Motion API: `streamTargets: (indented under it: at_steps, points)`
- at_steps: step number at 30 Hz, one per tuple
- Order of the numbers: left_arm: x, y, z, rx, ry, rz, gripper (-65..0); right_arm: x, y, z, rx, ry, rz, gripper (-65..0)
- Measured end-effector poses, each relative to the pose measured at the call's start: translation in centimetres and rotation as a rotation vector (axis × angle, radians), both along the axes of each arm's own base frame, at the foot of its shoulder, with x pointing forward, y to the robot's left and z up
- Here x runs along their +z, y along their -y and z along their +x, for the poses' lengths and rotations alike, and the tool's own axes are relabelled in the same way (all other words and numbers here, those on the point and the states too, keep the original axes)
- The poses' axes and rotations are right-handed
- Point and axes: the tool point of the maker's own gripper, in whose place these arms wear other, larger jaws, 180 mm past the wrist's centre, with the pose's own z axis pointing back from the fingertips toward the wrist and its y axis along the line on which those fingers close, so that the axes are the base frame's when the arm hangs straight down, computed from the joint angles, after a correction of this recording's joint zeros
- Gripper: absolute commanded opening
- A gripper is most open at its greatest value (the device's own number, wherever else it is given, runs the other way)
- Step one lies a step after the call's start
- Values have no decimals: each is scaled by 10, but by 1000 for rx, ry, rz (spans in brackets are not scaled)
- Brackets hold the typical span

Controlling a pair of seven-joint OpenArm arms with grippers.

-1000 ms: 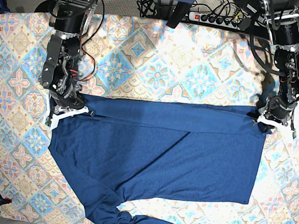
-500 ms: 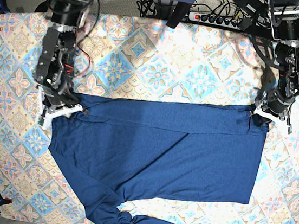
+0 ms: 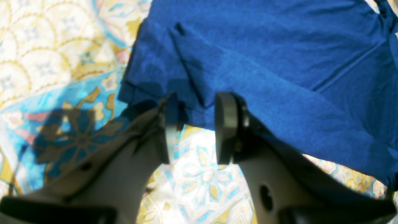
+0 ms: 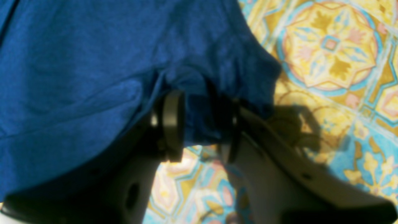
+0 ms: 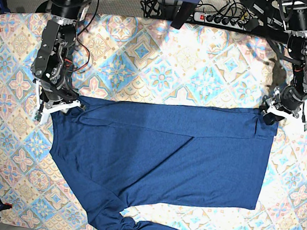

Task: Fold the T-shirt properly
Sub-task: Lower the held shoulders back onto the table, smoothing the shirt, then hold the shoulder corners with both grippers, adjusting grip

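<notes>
While spread flat — one T-shirt (image 5: pixel 159 160), two grippers

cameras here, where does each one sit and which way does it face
base: overhead, facing down at the tablecloth and T-shirt; both arms show.
left wrist: on the left arm, looking past the left pincer at a shirt corner.
right wrist: on the right arm, looking past the right pincer at bunched shirt edge.
All share the T-shirt.
</notes>
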Motion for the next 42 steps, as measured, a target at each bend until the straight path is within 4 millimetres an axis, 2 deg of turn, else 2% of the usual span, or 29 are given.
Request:
streamTargets:
  at_steps: [3, 8, 10, 12, 16, 18, 21, 27, 37, 42]
  points:
    - [-1, 2, 0, 1, 1, -9, -450, 0, -3, 0, 7, 1, 4, -462]
    - [-12, 5, -11, 34, -25, -56, -444, 0, -3, 1, 7, 1, 4, -462]
    - [-21, -5, -18, 89, -43, -74, -410, 0, -2, 0, 6, 0, 3, -462]
    - [-31, -13, -26, 120, -73, -79, -348, -1, -2, 0, 6, -1, 3, -462]
    - [-38, -10, -32, 121, -99, -93, -256, 0, -4, 1, 11, 1, 5, -462]
    - [-36, -8, -29, 120, -89, -103, -238, -1, -3, 1, 9, -1, 3, -462]
    - [-34, -9, -26, 123, -79, -100, -239, -1, -4, 1, 10, -2, 5, -462]
    - [-44, 6, -6, 137, -68, -170, -239, -1, -4, 1, 9, -2, 4, -462]
    - [-48, 2, 6, 168, -50, -202, -239, -8, -3, -9, 7, -23, 7, -462]
    - [-46, 2, 9, 165, -49, -205, -239, -6, -3, -7, 7, -15, 7, -462]
